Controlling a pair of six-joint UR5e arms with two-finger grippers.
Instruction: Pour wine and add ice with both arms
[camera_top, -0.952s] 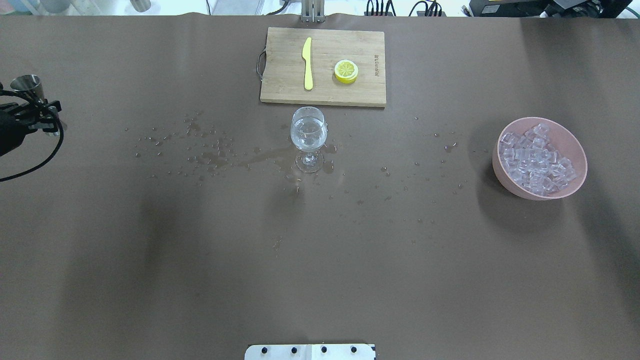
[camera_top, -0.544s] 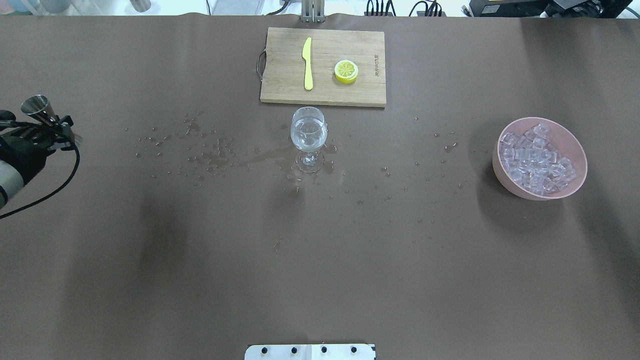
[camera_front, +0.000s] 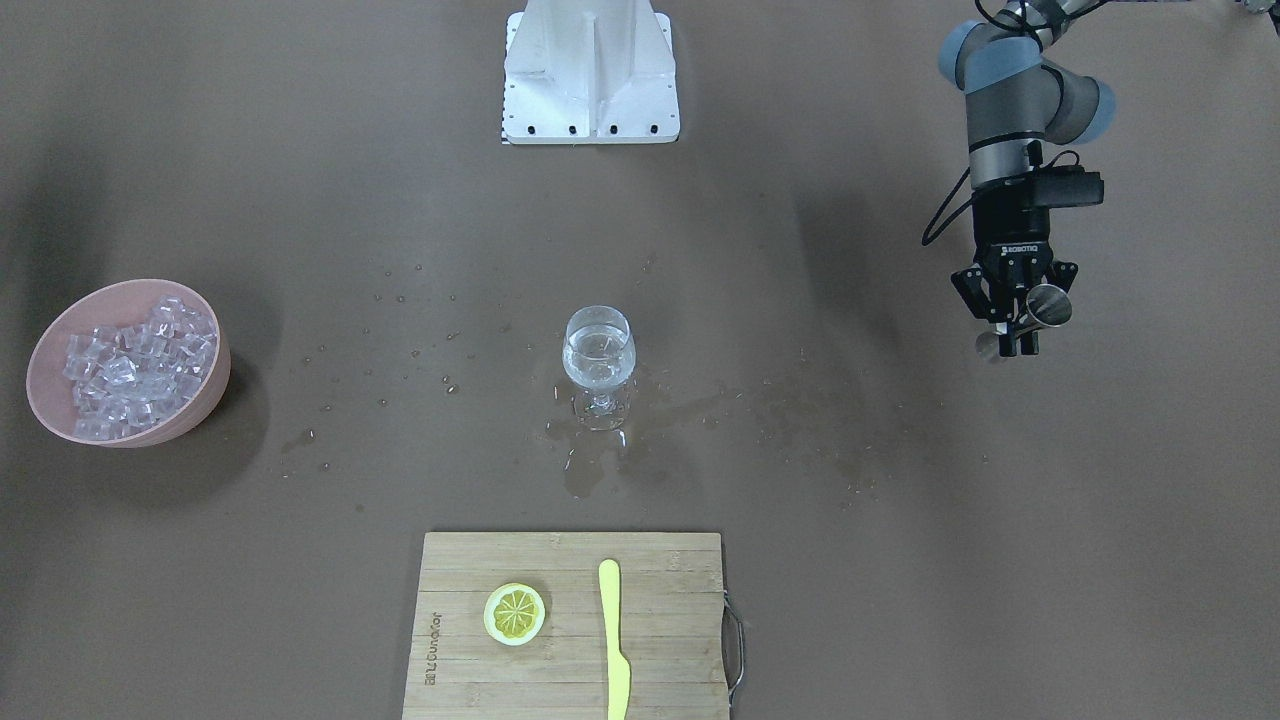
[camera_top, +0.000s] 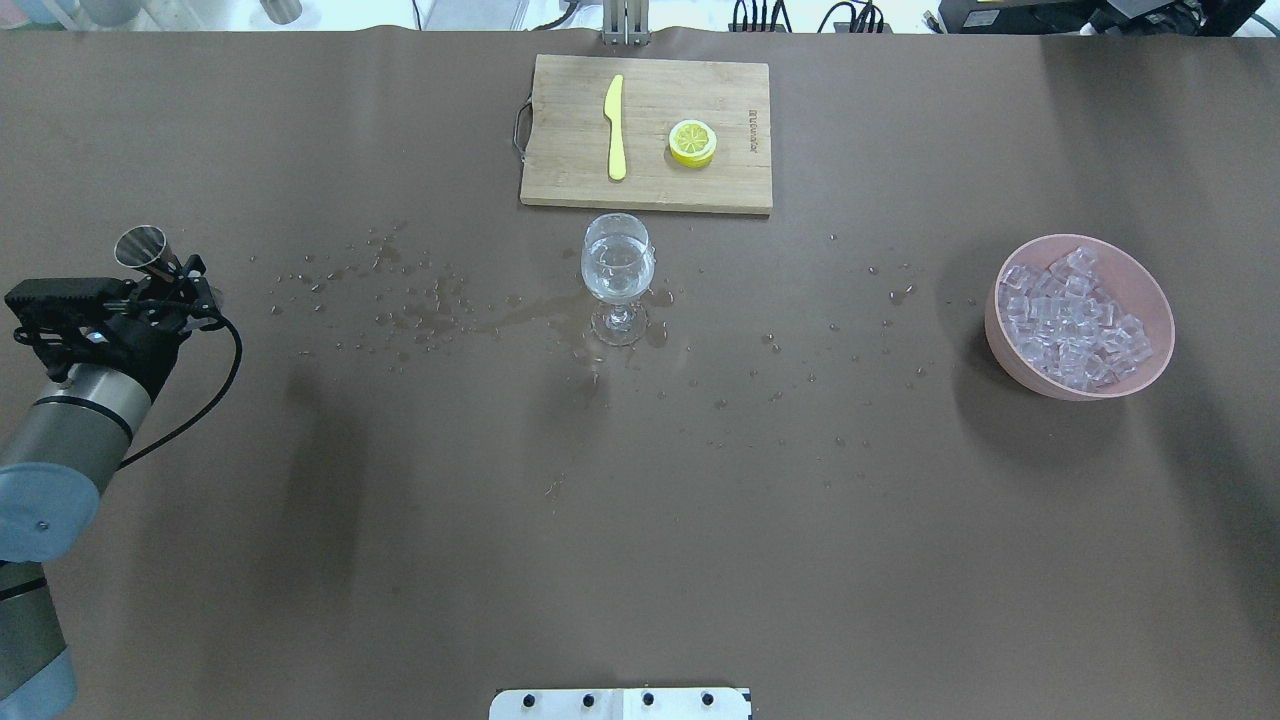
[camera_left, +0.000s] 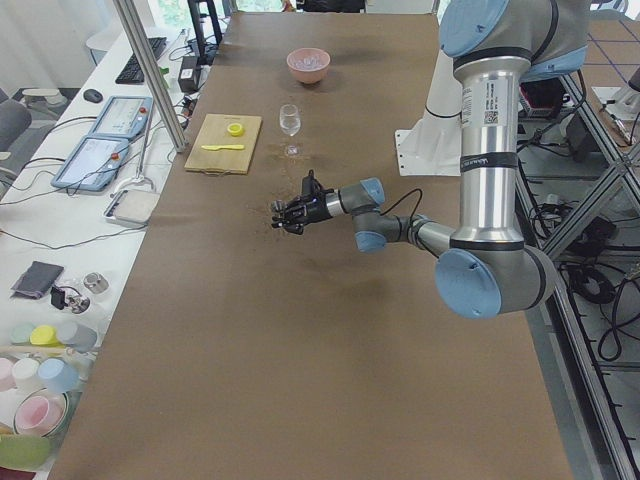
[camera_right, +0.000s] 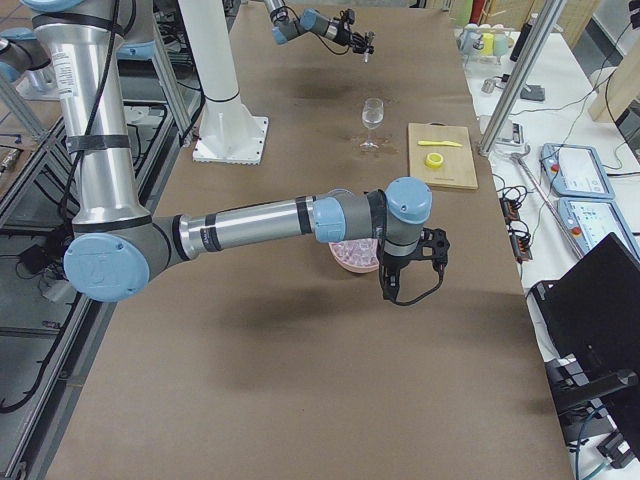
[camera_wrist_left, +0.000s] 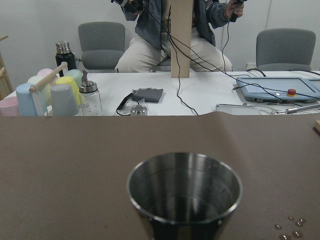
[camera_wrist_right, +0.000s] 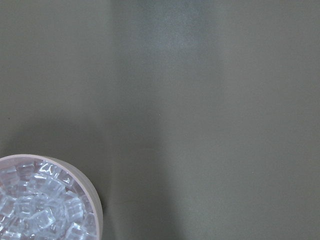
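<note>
My left gripper (camera_top: 178, 285) is shut on a steel jigger (camera_top: 140, 246) and holds it tilted above the table at the far left, well left of the wine glass (camera_top: 617, 268). The glass stands mid-table with clear wine (camera_top: 615, 275) in its bowl. In the left wrist view the jigger's mouth (camera_wrist_left: 185, 192) fills the foreground; I cannot tell if it holds liquid. The ice (camera_top: 1070, 318) is heaped in a pink bowl (camera_top: 1150, 290) at the right, also seen in the right wrist view (camera_wrist_right: 35, 207). The right arm (camera_right: 405, 205) hangs over the bowl; its gripper is wide open.
A wooden cutting board (camera_top: 570, 150) with a yellow knife (camera_top: 615, 125) and a lemon slice (camera_top: 692, 142) lies just behind the glass. Spilled drops (camera_top: 420, 310) dot the brown table between the left gripper and the glass. The white base plate (camera_top: 620, 703) is at the near edge.
My left arm has come further into view, moving right and toward the near side with the jigger in its grip. The glass, bowl and board have not moved.
</note>
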